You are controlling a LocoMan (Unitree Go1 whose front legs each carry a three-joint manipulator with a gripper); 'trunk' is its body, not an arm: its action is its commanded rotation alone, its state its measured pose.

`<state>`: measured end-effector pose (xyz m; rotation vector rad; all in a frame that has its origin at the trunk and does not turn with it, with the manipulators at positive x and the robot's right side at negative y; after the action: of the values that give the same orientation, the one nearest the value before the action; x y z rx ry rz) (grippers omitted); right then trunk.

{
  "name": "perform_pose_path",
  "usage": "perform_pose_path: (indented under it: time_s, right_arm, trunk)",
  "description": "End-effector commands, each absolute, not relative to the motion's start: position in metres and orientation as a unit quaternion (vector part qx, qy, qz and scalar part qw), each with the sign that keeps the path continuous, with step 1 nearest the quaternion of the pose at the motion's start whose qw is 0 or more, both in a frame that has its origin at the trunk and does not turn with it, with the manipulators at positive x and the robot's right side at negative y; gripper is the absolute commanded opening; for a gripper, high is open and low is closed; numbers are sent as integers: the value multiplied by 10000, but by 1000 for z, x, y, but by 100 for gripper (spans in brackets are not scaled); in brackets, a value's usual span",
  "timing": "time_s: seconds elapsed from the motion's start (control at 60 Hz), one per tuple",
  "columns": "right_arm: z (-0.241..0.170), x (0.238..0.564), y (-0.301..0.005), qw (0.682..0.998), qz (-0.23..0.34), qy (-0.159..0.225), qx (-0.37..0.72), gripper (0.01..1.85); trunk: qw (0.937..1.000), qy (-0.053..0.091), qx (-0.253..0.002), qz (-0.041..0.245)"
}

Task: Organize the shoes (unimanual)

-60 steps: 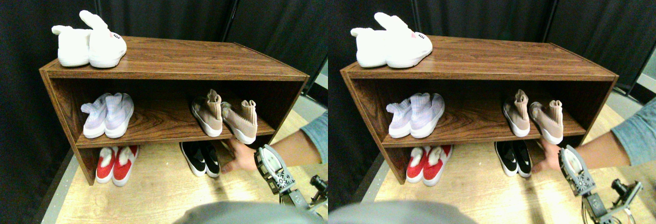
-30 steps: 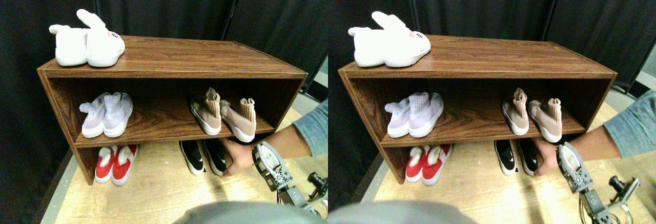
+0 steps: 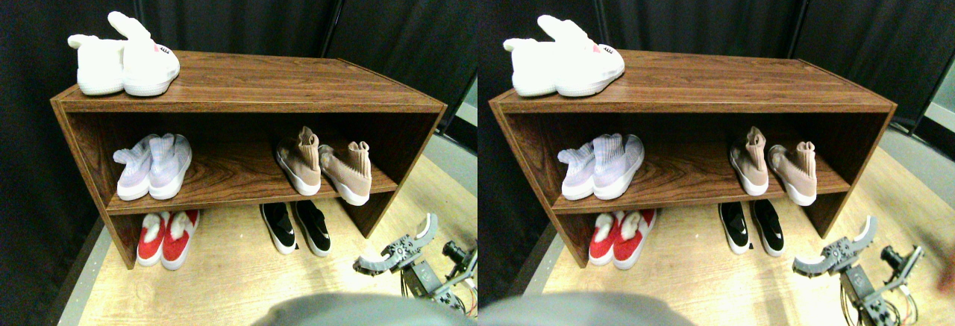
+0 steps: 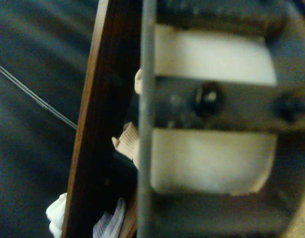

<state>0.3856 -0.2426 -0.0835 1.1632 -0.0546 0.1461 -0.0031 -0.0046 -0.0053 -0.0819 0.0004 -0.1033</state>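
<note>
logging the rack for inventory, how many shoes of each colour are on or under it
white bunny slippers: 2, on top of the rack
pale lilac knit shoes: 2, middle shelf, left
tan knit shoes: 2, middle shelf, right
red shoes: 2, floor, left
black slip-ons: 2, floor, right
total: 10 shoes, 5 pairs

No readable text, brand, number or sign anywhere in either view. The black slip-ons [image 3: 297, 228] on the floor under the shelf carry white marks, too small to make out as letters or a logo. The white plush slippers [image 3: 125, 59] on top of the shelf [image 3: 246, 102] show small dark stitching on the toe, not legible as lettering.
</note>
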Motion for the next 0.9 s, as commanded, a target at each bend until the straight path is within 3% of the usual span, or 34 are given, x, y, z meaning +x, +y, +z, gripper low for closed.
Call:
perform_pose_path:
  time_s: [0.017, 0.5, 0.583, 0.767, 0.9]
  right_arm:
    - [-73, 389, -240, 8328, 868, -461, 5448, 185]
    - [-84, 434, -253, 8067, 721, -167, 5862, 185]
    - [-87, 441, -253, 8141, 585, -74, 5777, 185]
    - [-99, 461, -249, 7920, 246, 137, 6099, 185]
    - [-107, 476, -246, 7885, 260, 207, 6142, 176]
  trunk:
    - [9975, 89, -495, -506]
    - [9978, 139, -485, -437]
    - [9978, 145, -490, -419]
    - [9979, 166, -512, -372]
    - [9978, 183, -543, -326]
